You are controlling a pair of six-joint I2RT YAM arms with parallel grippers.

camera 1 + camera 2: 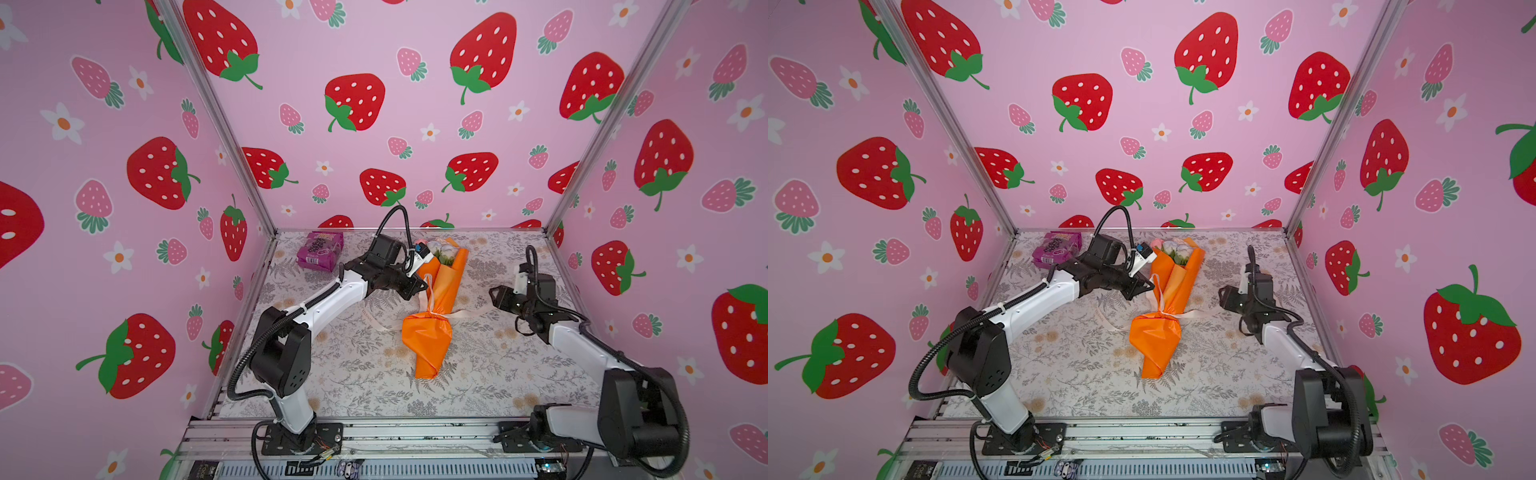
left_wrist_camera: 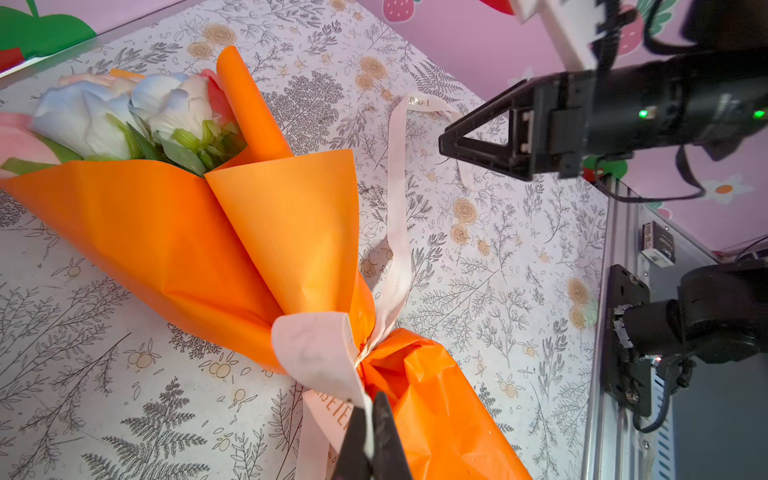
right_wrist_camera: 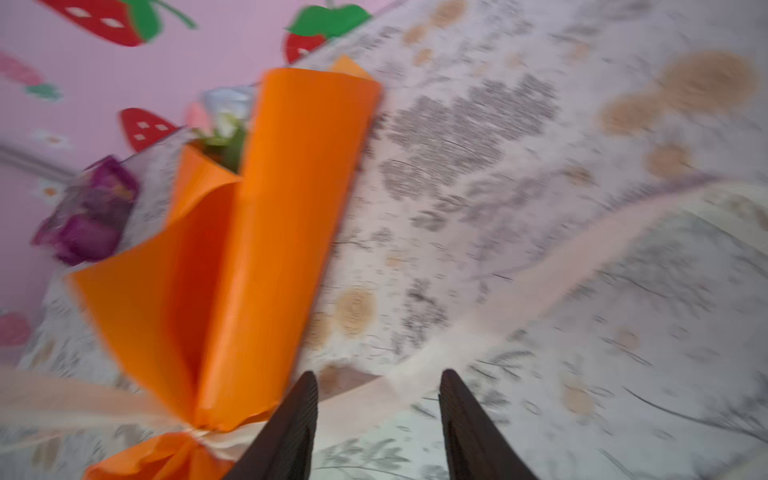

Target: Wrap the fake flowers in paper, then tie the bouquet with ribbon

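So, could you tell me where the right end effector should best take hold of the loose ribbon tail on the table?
Probably mid-length on the ribbon tail, where it lies bare on the table right of the bouquet. Come from above, straddling its width: it lies thin and flat, offering no raised edge.

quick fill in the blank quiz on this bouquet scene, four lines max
1. The bouquet is wrapped in ____ paper.
2. The left gripper is shut on the ____.
3. The right gripper holds nothing; its jaws stand ____.
4. The snack packet is ____.
Missing: orange; ribbon; open; purple.
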